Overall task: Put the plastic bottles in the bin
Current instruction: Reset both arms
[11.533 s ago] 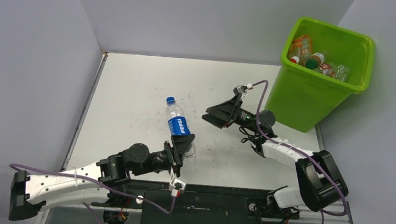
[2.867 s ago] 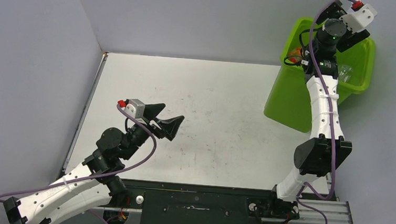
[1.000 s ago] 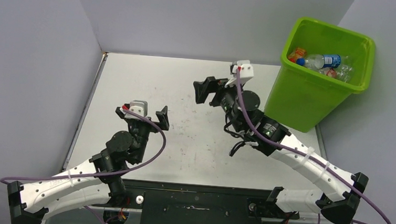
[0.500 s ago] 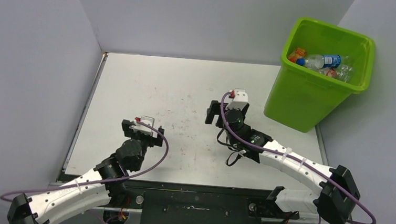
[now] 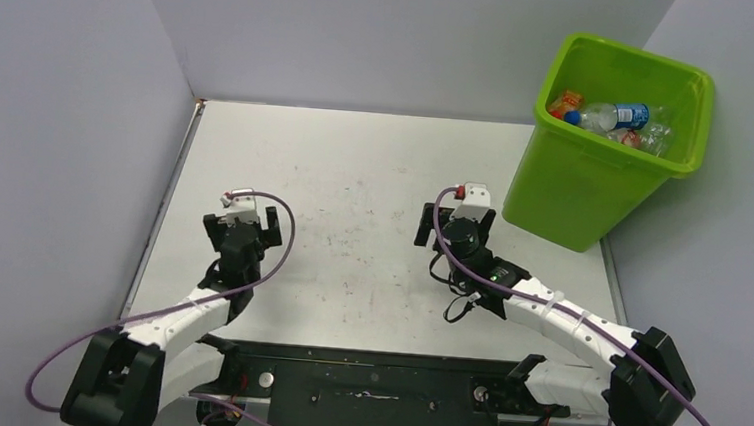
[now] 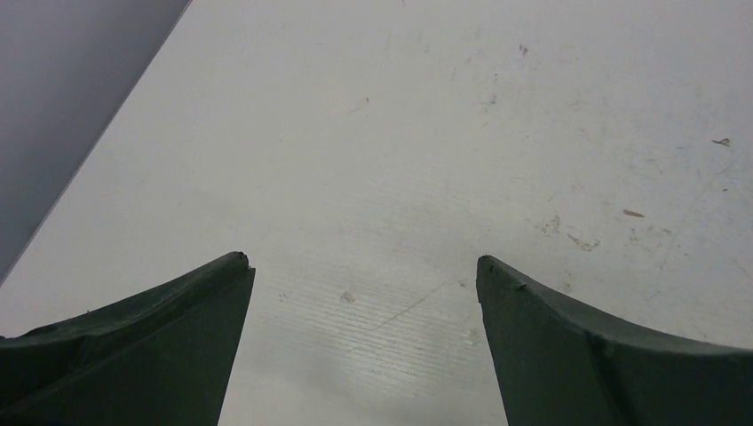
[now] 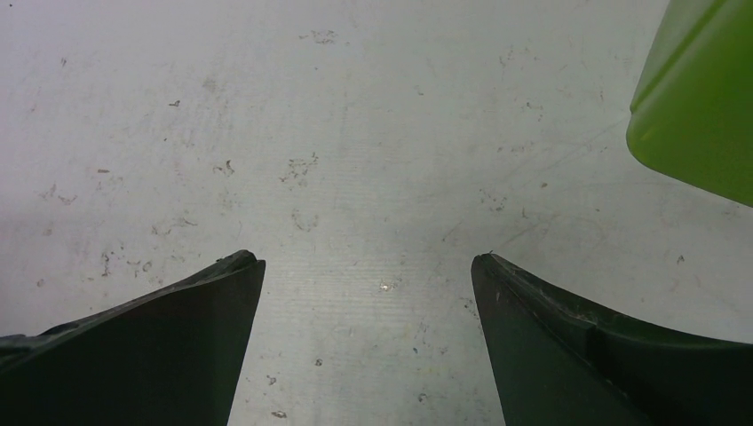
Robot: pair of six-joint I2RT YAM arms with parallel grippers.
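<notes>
- While both arms reach forward over the table (image 5: 357, 152) with their grippers raised above it, the left gripper (image 5: 244, 226) sits well to the left of the bin (image 5: 567, 186), the farthest thing from it, pointing away from the arm bases.
- Its jaws are spread wide and hold nothing; in the left wrist view its two dark fingers (image 6: 142, 346) frame only bare, lightly scuffed white tabletop.
- A purple cable (image 5: 286, 242) loops from that wrist back down along the arm.
- The right gripper (image 5: 455, 229) is near the bin, just off its lower left corner but not touching it.
- Its jaws are also wide apart and empty; the right wrist view shows scratched tabletop between the fingers (image 7: 613, 355), with a corner of the green bin at the upper right.
- The bin stands upright at the table's far right corner, its flared rim open to the camera.
- The plastic bottles (image 5: 610, 116) lie piled inside the bin: a clear one with a blue label and blue cap on top, an orange one to its left, and others beneath that are too jumbled to tell apart.
</notes>
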